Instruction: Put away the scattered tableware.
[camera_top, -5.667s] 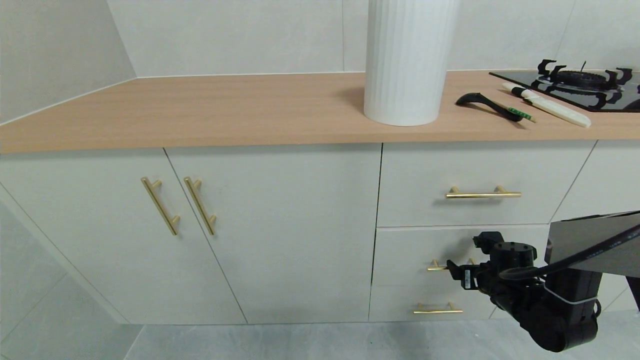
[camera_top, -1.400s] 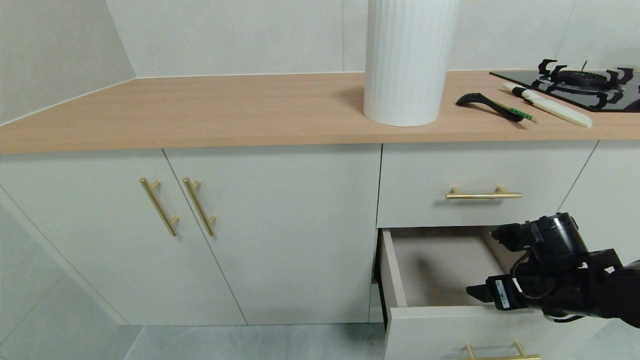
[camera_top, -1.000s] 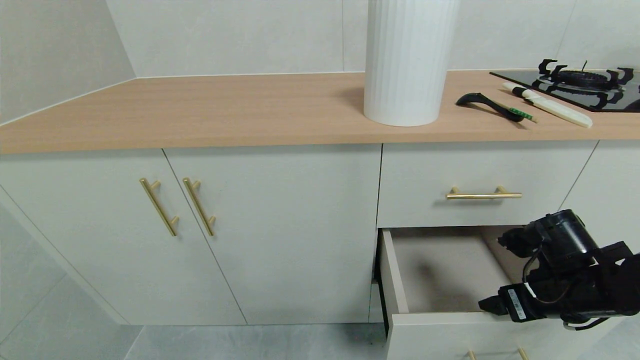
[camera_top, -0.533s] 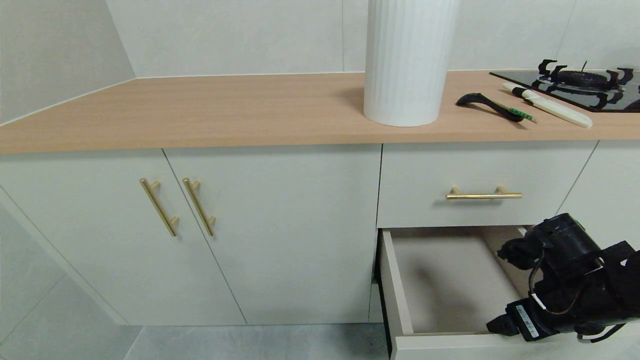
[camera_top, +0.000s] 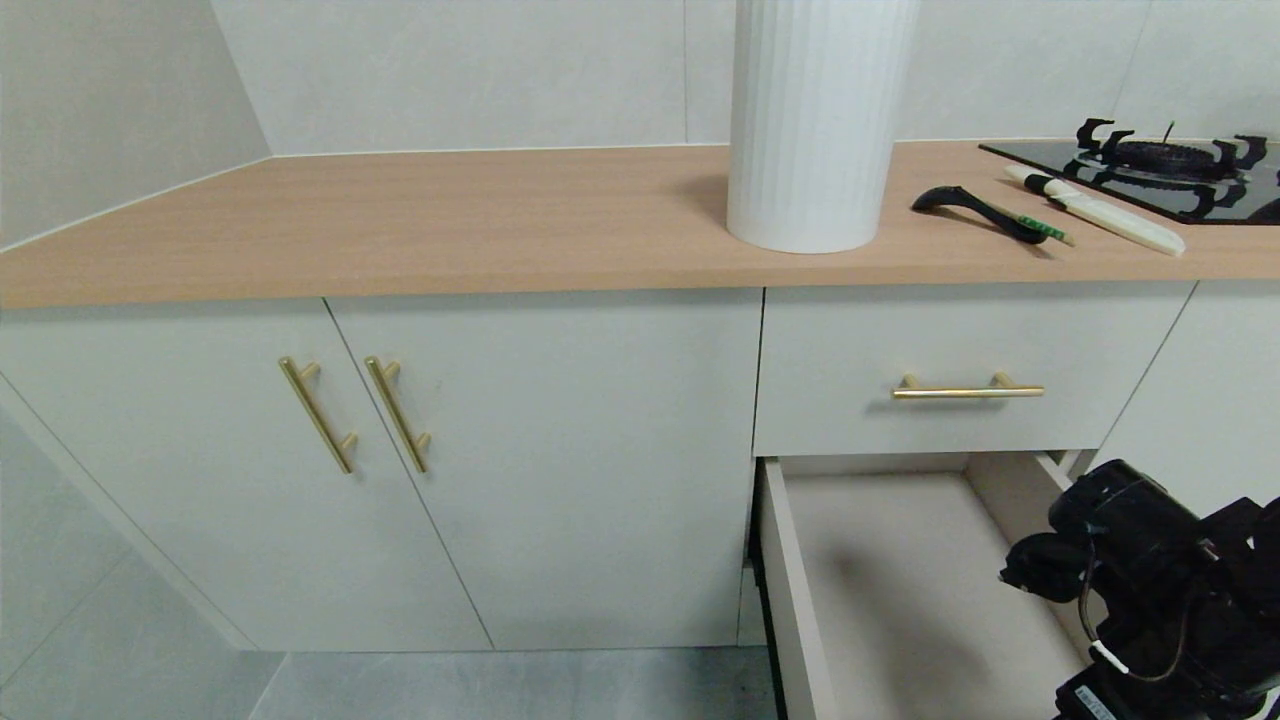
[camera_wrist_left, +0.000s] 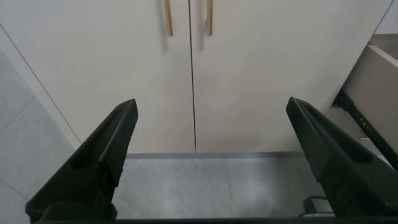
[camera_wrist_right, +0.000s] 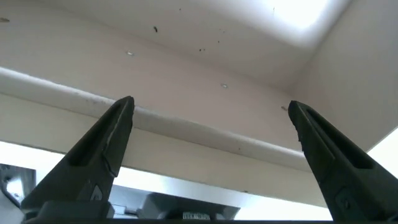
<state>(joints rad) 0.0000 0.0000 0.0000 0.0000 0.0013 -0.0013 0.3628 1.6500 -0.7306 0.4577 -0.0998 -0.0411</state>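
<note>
The right gripper (camera_wrist_right: 210, 106) hung with its fingers spread wide and nothing between them, low at the front of the open second drawer (camera_top: 793, 575); the drawer's pale floor lay just beneath and ahead of it, bare where it could be seen.

The scattered tableware lay well above and beyond that gripper, up on the wooden counter (camera_top: 450, 220), past the shut top drawer (camera_top: 860, 330); nearest was a black ladle (camera_top: 972, 209), then a thin green-banded stick (camera_top: 1042, 229), possibly a chopstick, then a white knife (camera_top: 1105, 217) just beside the gas hob (camera_top: 1165, 165). All three had their long axes running aslant and roughly parallel; the ladle's bowl pointed off towards the white ribbed cylinder (camera_top: 810, 120), its handle end towards the counter's near edge on the gripper's side.

The left gripper (camera_wrist_left: 211, 102) was likewise spread and empty, low down and facing the cabinet doors (camera_wrist_left: 261, 81), well apart from the utensils; the right arm (camera_top: 1150, 590) was judged the nearer, and a lift up and forward, with the fingers turned across the ladle's handle, seemed the likely next need.
</note>
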